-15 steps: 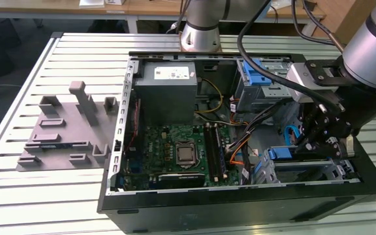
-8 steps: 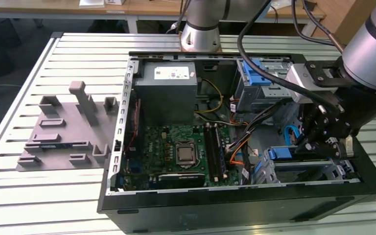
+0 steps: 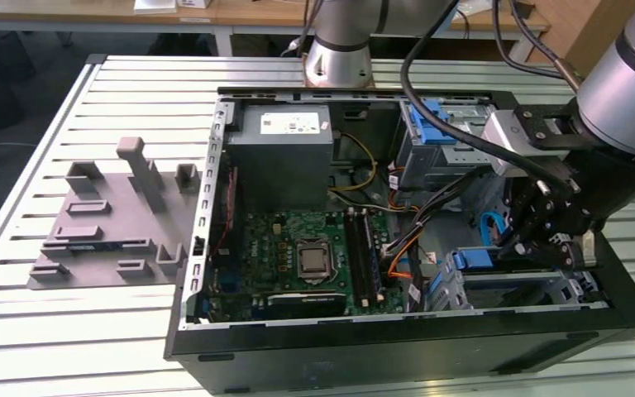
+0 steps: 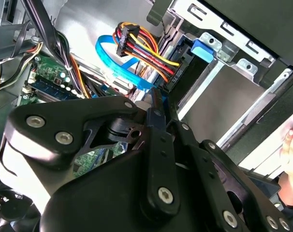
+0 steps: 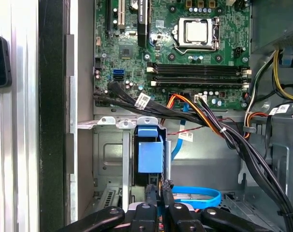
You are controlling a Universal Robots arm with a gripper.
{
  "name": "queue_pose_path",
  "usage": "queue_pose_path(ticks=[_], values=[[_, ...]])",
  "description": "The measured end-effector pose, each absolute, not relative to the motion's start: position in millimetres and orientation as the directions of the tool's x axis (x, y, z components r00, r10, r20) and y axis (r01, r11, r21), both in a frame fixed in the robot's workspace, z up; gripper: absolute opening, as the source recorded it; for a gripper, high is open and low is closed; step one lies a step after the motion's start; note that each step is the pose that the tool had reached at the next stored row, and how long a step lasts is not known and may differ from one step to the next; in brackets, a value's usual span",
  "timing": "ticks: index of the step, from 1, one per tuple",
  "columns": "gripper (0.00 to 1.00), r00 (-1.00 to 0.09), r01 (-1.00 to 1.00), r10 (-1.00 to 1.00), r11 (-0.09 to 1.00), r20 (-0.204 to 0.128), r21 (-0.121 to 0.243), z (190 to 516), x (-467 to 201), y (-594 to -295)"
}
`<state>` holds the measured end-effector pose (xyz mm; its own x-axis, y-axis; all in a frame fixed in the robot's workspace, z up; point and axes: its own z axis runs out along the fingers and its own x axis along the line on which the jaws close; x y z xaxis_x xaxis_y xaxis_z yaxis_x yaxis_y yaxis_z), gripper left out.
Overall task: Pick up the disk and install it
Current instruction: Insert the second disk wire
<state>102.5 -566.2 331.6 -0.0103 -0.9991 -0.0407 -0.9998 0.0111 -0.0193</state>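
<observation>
1. Disk [image 5: 150, 157]: it stands on edge in a slot of the metal drive cage [image 5: 108, 150]. Its blue carrier frame faces the open side of the computer case [image 3: 202, 248]. In the exterior view that cage sits in the case's near corner, on the exterior view's right.
2. The case lies open on the slatted tabletop [image 3: 31, 331], close to its near edge. A grey fixture [image 3: 108, 223] rests well apart, toward the tabletop's edge on the exterior view's left.
3. The hand [image 5: 159, 191] reaches down into that corner. Its fingers are drawn narrow, tips close together, right at the end of the blue carrier. Whether they pinch a thin part of the frame or only press on it, I cannot tell.
4. My reading is that the disk is in its bay and the work is at the seating stage, not the pickup.
5. To seat it well, any push should run straight along the slot. A tilt would likely jam the carrier against the cage rails.
6. The blue data cable [image 5: 197, 195] loops just beside the fingers, and the coloured power leads [image 4: 141, 46] hang near the cage mouth. Both could snag or get trapped behind the disk.
7. The motherboard [image 5: 185, 58] lies beyond the cage, so any sideways slip should be kept small.
</observation>
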Motion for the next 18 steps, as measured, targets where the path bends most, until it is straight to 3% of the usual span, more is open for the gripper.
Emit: queue_pose_path(ticks=[14,15,18], values=[[0.17,-0.01,-1.0,-0.999,0.011,-0.041,-0.019,328.9,102.5,-566.9],[0.24,-0.01,-1.0,-0.999,0.011,-0.041,-0.019,329.1,102.5,-566.9],[0.24,-0.01,-1.0,-0.999,0.011,-0.041,-0.016,331.1,102.5,-566.8]])
